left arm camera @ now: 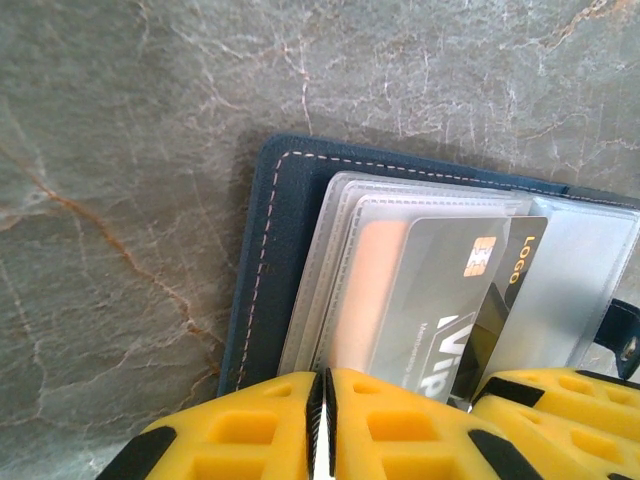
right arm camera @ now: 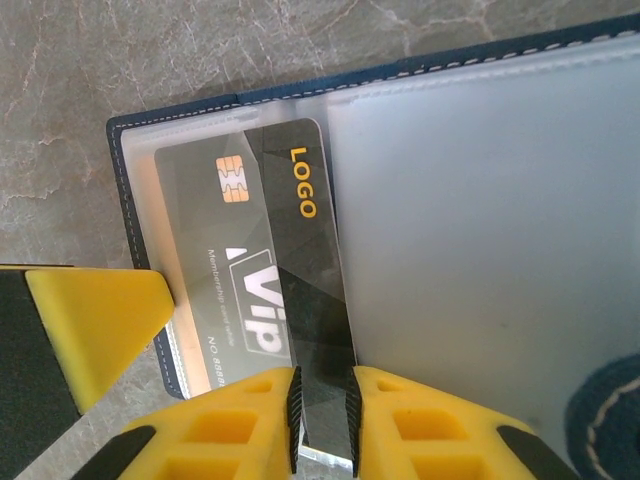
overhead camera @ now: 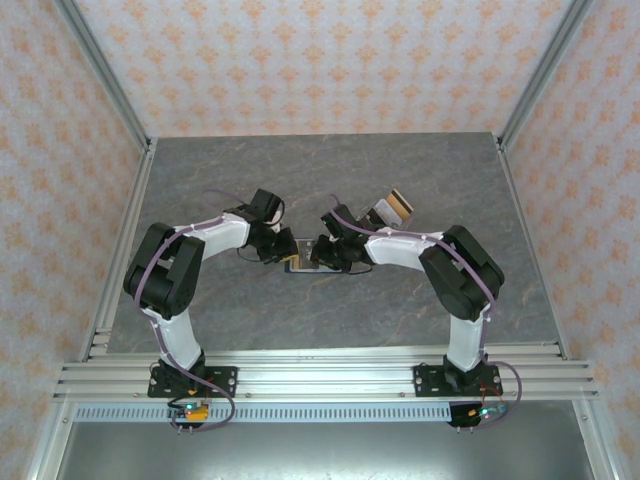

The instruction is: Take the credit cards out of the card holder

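Right gripper [right arm camera: 322, 410] is slightly open at the near edge of a glossy black-and-grey plastic VIP card [right arm camera: 250, 250], partly sleeved in the navy blue stitched bifold card holder [left arm camera: 280, 260] ahead of its jaws. Left gripper [left arm camera: 322, 420] pinches the holder's clear sleeves [left arm camera: 335, 250] (steadying, I'd say). Next: a fresh grip.

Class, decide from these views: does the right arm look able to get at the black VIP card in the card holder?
Likely yes: the right gripper is slightly open at the near edge of the black VIP card, and nothing lies over that edge. The card holder lies open.
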`<state>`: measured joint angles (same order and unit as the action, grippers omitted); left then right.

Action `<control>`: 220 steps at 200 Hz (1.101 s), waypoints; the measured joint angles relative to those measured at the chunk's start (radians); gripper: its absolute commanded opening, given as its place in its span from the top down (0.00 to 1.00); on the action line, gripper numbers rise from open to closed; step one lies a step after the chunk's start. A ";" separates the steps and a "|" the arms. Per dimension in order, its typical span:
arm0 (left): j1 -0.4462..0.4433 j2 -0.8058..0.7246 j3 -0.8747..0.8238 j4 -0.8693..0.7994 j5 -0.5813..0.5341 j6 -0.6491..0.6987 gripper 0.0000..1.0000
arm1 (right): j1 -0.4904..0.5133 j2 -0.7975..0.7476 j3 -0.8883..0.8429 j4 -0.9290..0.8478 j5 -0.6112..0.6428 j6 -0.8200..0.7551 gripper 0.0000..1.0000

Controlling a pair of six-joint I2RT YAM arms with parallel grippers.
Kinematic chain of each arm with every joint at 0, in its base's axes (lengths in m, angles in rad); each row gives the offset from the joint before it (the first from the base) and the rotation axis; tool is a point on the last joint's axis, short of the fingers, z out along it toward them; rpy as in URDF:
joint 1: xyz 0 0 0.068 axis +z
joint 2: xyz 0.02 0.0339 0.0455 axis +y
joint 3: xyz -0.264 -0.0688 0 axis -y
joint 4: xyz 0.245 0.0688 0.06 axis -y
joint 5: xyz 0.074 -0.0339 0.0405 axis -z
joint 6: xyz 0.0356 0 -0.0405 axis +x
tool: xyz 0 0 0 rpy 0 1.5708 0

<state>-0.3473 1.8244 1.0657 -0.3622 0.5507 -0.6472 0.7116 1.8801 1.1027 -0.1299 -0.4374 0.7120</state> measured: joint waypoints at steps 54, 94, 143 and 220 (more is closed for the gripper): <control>0.000 -0.008 0.000 -0.001 0.001 0.000 0.80 | -0.006 -0.039 -0.024 0.005 0.003 -0.006 0.77; 0.000 -0.061 0.000 -0.017 0.001 -0.010 0.77 | -0.024 -0.050 -0.041 0.027 -0.002 -0.005 0.77; -0.005 -0.072 0.001 -0.007 0.042 -0.023 0.83 | -0.027 -0.024 -0.041 0.067 -0.037 0.006 0.79; -0.021 0.002 0.003 0.013 0.043 -0.039 0.84 | -0.033 0.004 -0.041 0.080 -0.048 0.006 0.78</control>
<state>-0.3687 1.8267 1.0683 -0.3489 0.5934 -0.6857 0.6788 1.8843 1.0618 -0.0498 -0.4854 0.7177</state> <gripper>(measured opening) 0.161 0.217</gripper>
